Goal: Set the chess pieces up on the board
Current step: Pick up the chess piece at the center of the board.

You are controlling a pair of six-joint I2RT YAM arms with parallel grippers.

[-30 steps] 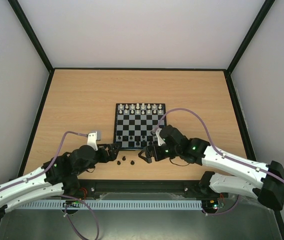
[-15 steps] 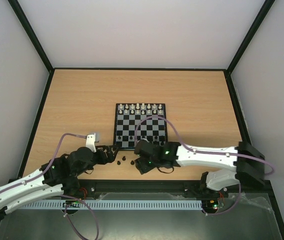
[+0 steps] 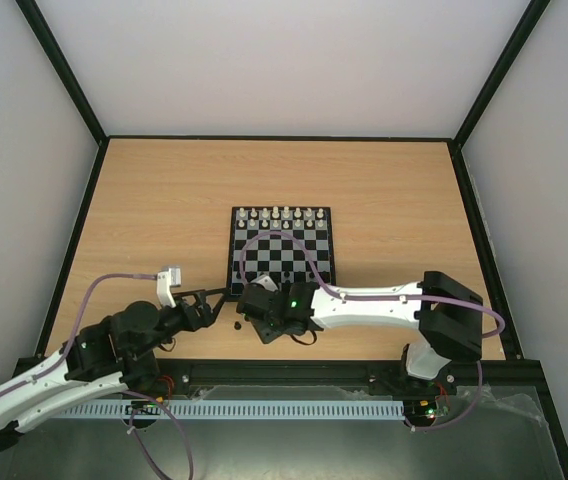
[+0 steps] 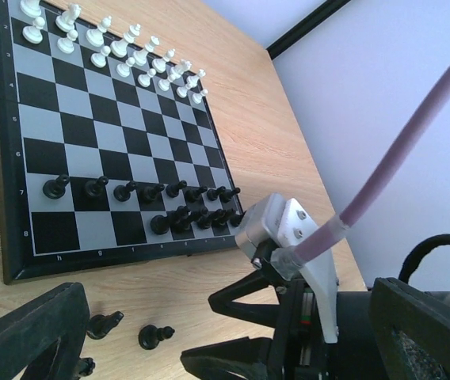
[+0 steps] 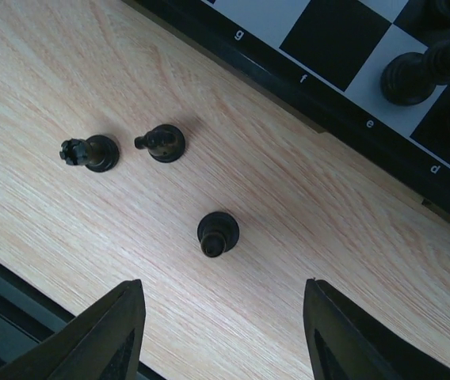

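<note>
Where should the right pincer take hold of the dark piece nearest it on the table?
By its slim upper body, from straight above: the piece stands upright on a round base, apart from its two neighbours, in line with the open right pincer.

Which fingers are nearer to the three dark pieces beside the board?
Right. The right fingers hang above the pieces; the left fingers sit further left, at the board's corner.

White pieces (image 3: 276, 213) in 2 rows; wooden table (image 3: 164, 200)

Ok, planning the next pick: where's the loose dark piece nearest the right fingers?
Right wrist view: the piece sits on the table between the board and the right fingers, two other pieces nearby.
</note>
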